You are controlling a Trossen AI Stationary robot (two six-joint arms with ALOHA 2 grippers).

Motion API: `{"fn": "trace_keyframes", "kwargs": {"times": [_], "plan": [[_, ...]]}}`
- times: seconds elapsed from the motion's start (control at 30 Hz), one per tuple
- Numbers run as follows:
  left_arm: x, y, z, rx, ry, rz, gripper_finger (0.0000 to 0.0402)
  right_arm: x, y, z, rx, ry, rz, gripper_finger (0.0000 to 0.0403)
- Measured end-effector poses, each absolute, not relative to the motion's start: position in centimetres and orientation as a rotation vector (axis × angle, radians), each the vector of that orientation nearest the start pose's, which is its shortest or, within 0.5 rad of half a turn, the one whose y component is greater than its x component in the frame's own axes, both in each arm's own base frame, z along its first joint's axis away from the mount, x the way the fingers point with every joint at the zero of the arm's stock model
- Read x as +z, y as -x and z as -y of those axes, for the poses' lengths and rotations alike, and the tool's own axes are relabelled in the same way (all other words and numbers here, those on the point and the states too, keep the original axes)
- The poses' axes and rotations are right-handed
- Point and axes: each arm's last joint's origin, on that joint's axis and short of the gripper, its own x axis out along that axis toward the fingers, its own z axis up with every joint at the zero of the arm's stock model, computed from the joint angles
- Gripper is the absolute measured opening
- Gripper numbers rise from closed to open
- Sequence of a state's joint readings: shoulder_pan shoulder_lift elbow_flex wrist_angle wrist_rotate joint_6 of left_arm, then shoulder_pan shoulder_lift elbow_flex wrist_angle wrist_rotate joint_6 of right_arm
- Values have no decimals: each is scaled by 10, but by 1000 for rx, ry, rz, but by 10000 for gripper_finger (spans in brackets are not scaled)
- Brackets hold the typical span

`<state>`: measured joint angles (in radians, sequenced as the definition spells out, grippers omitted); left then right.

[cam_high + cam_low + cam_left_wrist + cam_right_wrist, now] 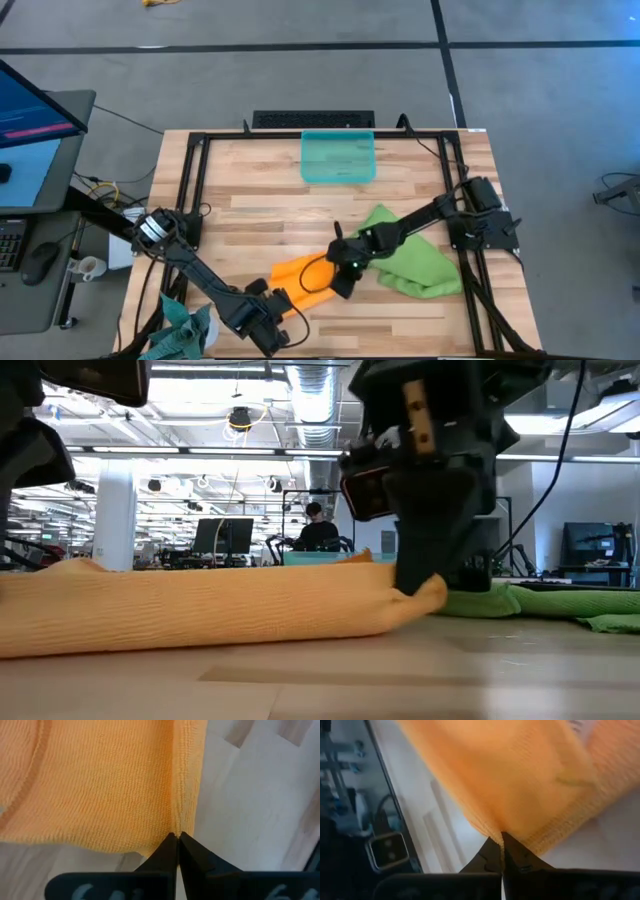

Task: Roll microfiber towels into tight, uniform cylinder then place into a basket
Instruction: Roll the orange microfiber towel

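Near the front edge of the wooden slatted table [400,330], the bright orange ribbed microfiber towel [300,272] lies as a long, low, folded band between the two arms. From the low view it reads as a soft flattened roll with a rounded end [200,610], its fine ribbing running lengthwise. The left gripper [285,322] pinches one edge of it, fingers [170,855] pressed fully together on the hem. The right gripper [340,288] holds the other end, its fingers [495,852] likewise closed tight on the cloth's edge; the low view shows that end lifted slightly under the dark gripper body [430,575].

The lime green microfiber towel [410,255] lies crumpled just beside the orange one, partly under the right arm. The overhead view shows the shallow translucent teal plastic basket [338,158], standing well apart at the table's far side, and a dark teal-grey cloth [185,330] hanging at the table's front left corner. Only the low view shows a person [318,532] seated far behind.
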<state>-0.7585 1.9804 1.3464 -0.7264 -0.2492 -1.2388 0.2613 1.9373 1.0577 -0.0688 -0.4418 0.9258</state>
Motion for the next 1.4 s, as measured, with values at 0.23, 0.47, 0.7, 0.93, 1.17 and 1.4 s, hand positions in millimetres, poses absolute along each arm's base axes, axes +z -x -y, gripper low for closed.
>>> {"fn": "trace_keyframes", "kwargs": {"times": [0.23, 0.47, 0.7, 0.93, 1.17, 1.4], "plan": [[156, -280, 254, 329, 353, -1191, 0, 121, -360, -84, 24, -1040, -1215, 7], [156, -281, 254, 296, 284, -1180, 1, 120, -359, -77, -36, -1076, -1238, 5], [155, -277, 256, 255, 287, -1237, 35, 117, -355, -75, -72, -1079, -1268, 6], [155, -279, 254, 225, 261, -1251, 90, 117, -355, -75, -72, -1080, -1270, 7], [177, -278, 259, 189, 131, -1032, 88, 117, -355, -75, -68, -1080, -1268, 6], [178, -301, 272, 51, 40, -822, 65, 118, -357, -73, -61, -1079, -1257, 5]]}}
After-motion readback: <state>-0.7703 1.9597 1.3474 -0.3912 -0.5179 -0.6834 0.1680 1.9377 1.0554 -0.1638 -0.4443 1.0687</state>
